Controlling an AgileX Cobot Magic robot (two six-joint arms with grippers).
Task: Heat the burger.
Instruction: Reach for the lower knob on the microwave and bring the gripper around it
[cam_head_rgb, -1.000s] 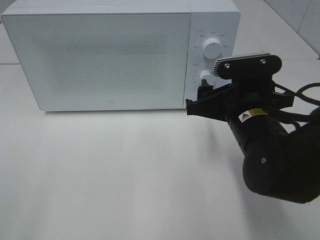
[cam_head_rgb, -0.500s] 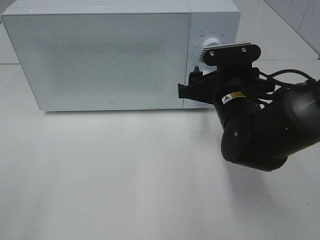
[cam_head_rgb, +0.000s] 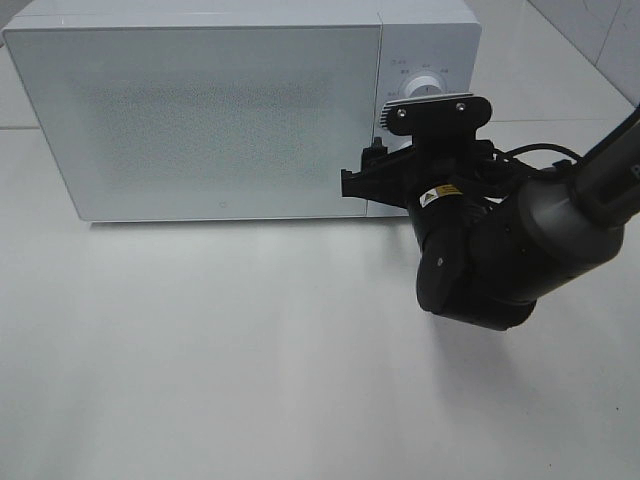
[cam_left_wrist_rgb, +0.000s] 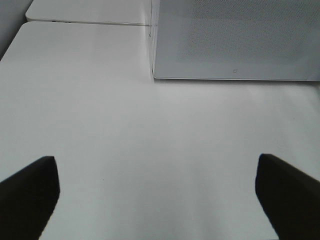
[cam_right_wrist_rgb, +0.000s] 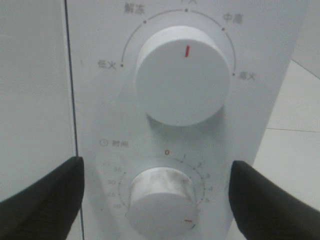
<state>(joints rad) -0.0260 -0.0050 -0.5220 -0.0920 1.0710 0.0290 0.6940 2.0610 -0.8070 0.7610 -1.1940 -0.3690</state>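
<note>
The right gripper (cam_head_rgb: 364, 170) now sits right of centre in the high view, against the seam between the door (cam_head_rgb: 200, 115) and the control panel of the white microwave (cam_head_rgb: 425, 40). A second ago it was lower and further right, with the lower dial in plain sight. Since then the arm has swung left and up the frame, and its wrist bracket now covers that dial and the lower rim of the upper knob (cam_head_rgb: 425, 88). The microwave has not shifted and its door is shut, as before.

In the right wrist view the right gripper (cam_right_wrist_rgb: 157, 197) is spread wide, one black finger (cam_right_wrist_rgb: 42, 195) in the lower left corner and the other in the lower right. The timer knob (cam_right_wrist_rgb: 162, 200) lies between them, touched by neither. The power knob (cam_right_wrist_rgb: 182, 82) above has its red mark pointing straight up.

The left gripper (cam_left_wrist_rgb: 159, 200) is also spread wide and holds nothing over the bare white table (cam_left_wrist_rgb: 150, 135), with the microwave's front in the upper right of its view.

The burger shows in no view. It may be behind the speckled door, but I cannot tell.
</note>
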